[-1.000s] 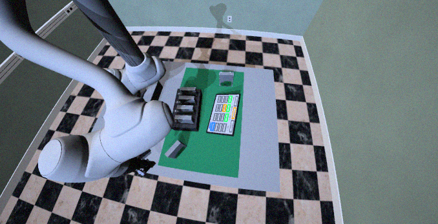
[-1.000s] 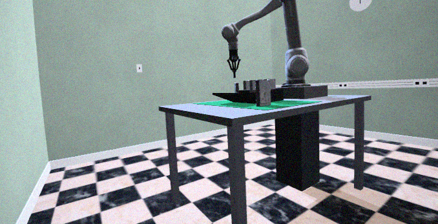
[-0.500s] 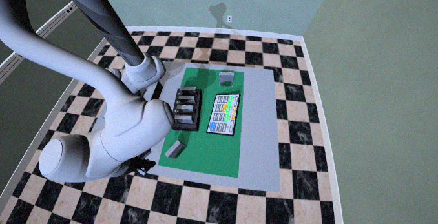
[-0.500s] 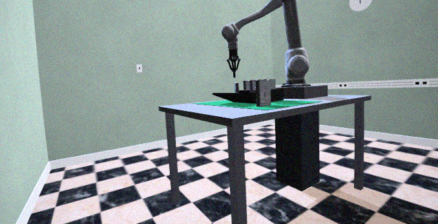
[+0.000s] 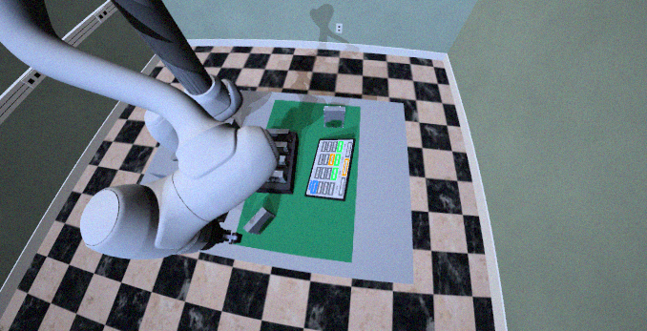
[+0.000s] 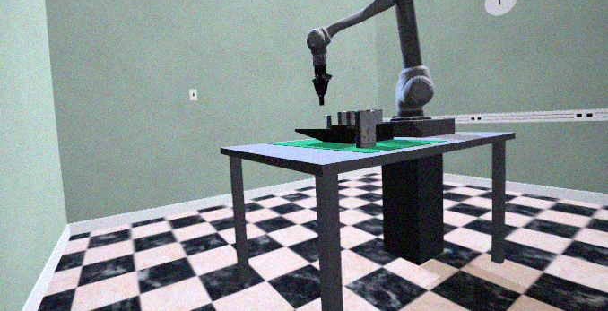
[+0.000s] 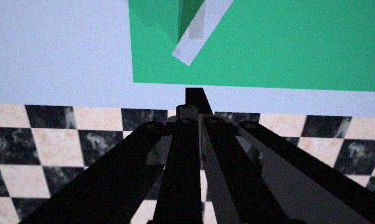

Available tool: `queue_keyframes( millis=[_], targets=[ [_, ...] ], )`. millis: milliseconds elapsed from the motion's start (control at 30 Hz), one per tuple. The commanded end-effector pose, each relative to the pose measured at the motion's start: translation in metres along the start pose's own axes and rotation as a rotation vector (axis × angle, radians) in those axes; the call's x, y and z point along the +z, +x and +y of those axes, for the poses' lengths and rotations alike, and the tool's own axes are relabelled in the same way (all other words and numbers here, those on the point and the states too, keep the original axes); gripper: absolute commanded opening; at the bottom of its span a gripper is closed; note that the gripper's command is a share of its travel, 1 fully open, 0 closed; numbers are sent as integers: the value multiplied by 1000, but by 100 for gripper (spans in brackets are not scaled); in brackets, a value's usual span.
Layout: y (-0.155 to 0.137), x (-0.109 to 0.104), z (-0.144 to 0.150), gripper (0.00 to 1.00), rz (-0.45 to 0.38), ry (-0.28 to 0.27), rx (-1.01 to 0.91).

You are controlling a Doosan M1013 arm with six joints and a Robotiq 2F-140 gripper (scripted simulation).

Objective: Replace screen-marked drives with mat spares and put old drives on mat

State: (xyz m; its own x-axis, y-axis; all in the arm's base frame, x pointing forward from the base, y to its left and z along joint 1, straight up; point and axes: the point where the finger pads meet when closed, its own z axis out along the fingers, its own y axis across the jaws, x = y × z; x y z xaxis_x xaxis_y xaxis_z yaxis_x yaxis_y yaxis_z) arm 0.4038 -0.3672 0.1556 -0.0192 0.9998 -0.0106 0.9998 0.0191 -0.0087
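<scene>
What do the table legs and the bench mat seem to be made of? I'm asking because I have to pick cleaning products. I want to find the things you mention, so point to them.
Table legs point(image 6: 328, 237): probably painted metal, possibly painted wood; they look dark grey, straight-edged and plain, with no visible grain.

Bench mat point(image 5: 329, 234) point(image 6: 296, 142) point(image 7: 289, 50): perhaps rubber or vinyl with a matte finish; it looks thin, evenly green and without glare.
</scene>
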Motion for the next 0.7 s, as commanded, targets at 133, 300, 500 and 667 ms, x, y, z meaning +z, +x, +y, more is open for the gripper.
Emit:
queue_keyframes(
  millis=[133, 300, 500, 667],
  targets=[
    [21, -15, 39, 10, 7, -10, -467],
    [50, -30, 80, 10, -1, -6, -801],
    [95, -51, 131, 10, -11, -1, -1216],
    [122, -62, 156, 10, -18, 2, -1499]
  ],
)
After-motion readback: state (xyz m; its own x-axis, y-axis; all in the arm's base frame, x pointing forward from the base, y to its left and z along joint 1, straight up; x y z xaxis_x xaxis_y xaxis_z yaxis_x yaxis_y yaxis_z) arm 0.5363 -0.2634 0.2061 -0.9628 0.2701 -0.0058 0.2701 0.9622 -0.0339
